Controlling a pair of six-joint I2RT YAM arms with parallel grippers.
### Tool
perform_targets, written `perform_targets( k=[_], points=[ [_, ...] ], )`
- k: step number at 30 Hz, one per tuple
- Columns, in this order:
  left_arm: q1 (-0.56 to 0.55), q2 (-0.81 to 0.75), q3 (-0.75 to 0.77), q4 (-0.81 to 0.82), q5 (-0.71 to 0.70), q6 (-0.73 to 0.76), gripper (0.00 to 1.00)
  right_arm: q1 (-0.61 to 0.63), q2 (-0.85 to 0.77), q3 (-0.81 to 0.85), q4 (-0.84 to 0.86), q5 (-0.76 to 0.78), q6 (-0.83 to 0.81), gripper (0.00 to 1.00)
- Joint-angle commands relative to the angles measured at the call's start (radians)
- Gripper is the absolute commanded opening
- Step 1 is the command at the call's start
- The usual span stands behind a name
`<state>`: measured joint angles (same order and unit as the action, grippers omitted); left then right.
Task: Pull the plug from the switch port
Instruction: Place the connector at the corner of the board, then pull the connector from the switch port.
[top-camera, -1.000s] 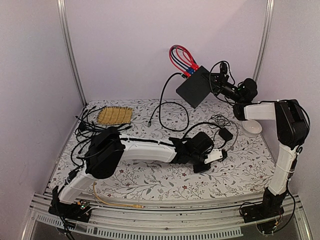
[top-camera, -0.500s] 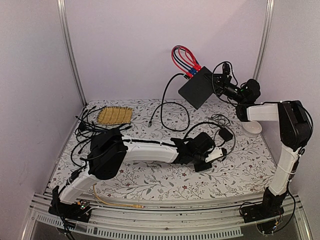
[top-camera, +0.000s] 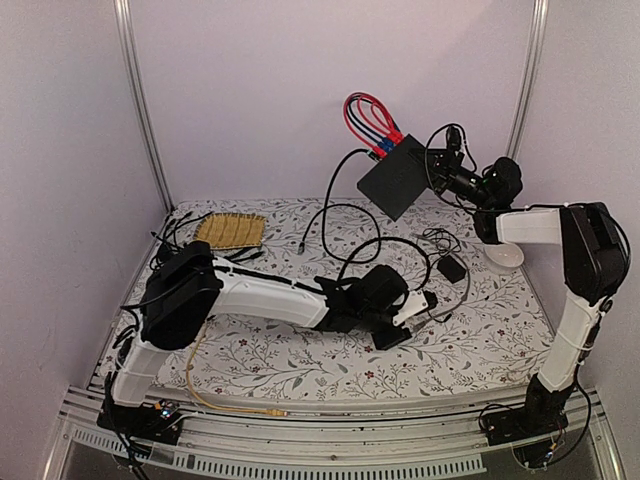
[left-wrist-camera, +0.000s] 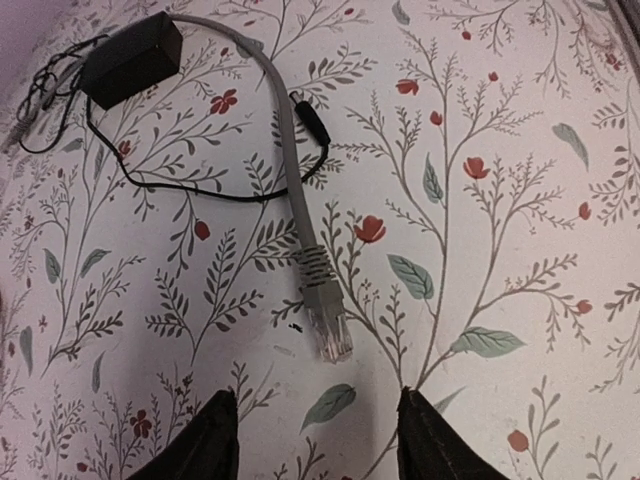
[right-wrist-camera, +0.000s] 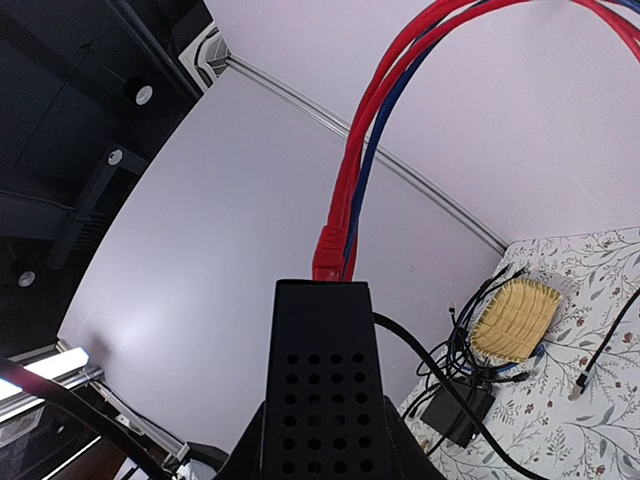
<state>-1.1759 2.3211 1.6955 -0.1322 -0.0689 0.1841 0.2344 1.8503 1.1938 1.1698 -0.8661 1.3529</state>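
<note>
A grey cable's clear plug (left-wrist-camera: 326, 325) lies loose on the flowered table, just ahead of my left gripper (left-wrist-camera: 315, 395). That gripper is open with nothing between its black fingertips (left-wrist-camera: 218, 420). In the top view the left gripper (top-camera: 408, 318) hangs low over the table's middle. My right gripper (top-camera: 432, 165) is shut on the flat black switch box (top-camera: 395, 178), held tilted in the air at the back. Red and blue cables (top-camera: 365, 115) are plugged into the switch port row (top-camera: 385, 145) on its upper edge. The right wrist view shows the box's perforated side (right-wrist-camera: 317, 380) and a red plug (right-wrist-camera: 328, 255).
A black adapter (left-wrist-camera: 132, 58) with a thin black lead lies beyond the grey plug. A white bowl (top-camera: 503, 255) sits at the right, a woven yellow mat (top-camera: 230, 231) and a cable tangle (top-camera: 170, 255) at the back left. A yellow cable (top-camera: 230, 405) lies along the near edge.
My left gripper has opened and let go of the grey plug, and the left arm has drawn back leftward. The right gripper has held the switch box at the same height.
</note>
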Motion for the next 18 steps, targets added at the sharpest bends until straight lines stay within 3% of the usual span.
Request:
perform_targets(
  k=[1,12,18],
  points=[
    [0.000,-0.148,-0.110,0.105,0.078,-0.084,0.56,-0.004,-0.086,-0.006,0.072,0.053,-0.030,0.01],
    [0.016,-0.420,-0.399,0.282,0.175,-0.264,0.58,0.007,-0.104,-0.027,0.044,0.050,-0.061,0.01],
    [0.085,-0.584,-0.602,0.477,0.241,-0.437,0.58,0.018,-0.109,-0.034,0.040,0.050,-0.069,0.01]
  ],
)
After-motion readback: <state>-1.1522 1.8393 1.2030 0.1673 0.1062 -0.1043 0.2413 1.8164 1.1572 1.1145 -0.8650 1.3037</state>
